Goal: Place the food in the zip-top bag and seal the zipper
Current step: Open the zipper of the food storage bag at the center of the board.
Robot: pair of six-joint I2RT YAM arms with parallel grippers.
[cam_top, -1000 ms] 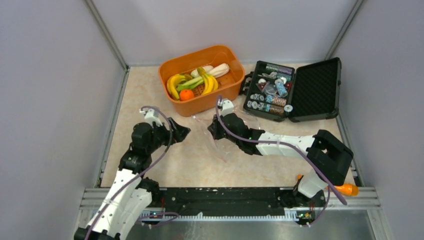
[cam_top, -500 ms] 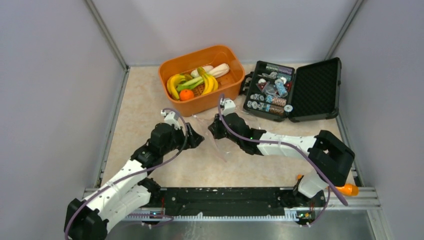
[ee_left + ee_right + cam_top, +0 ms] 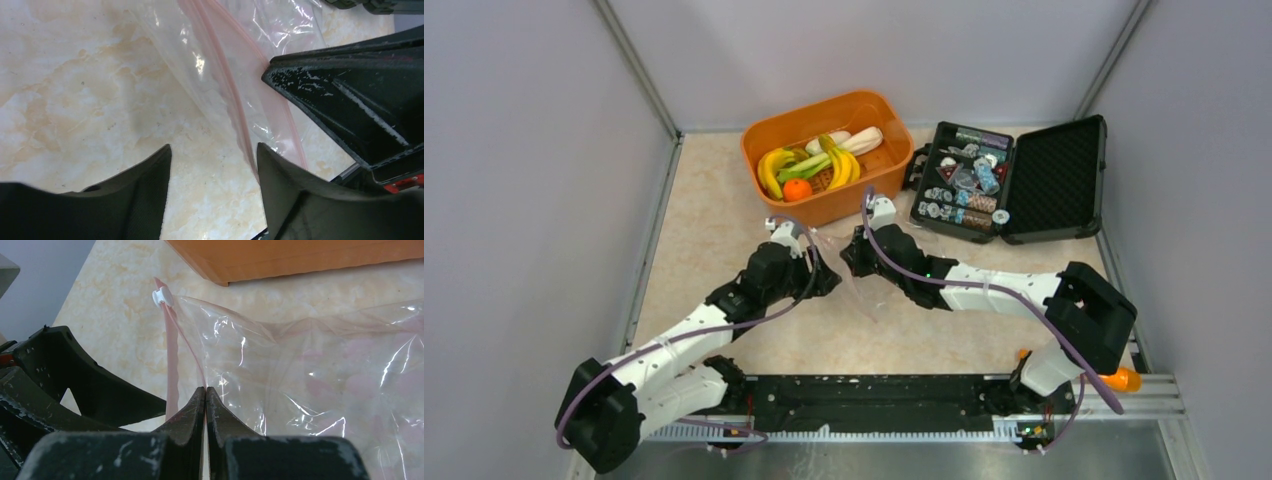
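Observation:
The clear zip-top bag (image 3: 861, 285) lies crinkled on the table in front of the basket. Its pinkish zipper (image 3: 172, 355) ends in a white slider (image 3: 161, 296). My right gripper (image 3: 205, 388) is shut on one lip of the bag's mouth, just behind the zipper. My left gripper (image 3: 214, 150) is open a hand's width above the table, with the zipper strip (image 3: 235, 100) beside its right finger and nothing between the jaws. The two grippers nearly meet in the top view, left (image 3: 824, 282) and right (image 3: 854, 262). The food, yellow bananas (image 3: 772, 170), an orange (image 3: 797, 189), green stalks (image 3: 809, 165) and a whitish piece (image 3: 864, 139), lies in the basket.
The orange basket (image 3: 849, 205) stands at the back centre, just beyond the bag. An open black case (image 3: 1064, 175) of small trinkets sits at the back right. Grey walls close in both sides. An orange-handled tool (image 3: 1116, 379) lies by the right arm's base.
My left arm has reached down and to the right, bringing its open gripper up to the bag's zipper edge. The right gripper has stayed shut on the bag.

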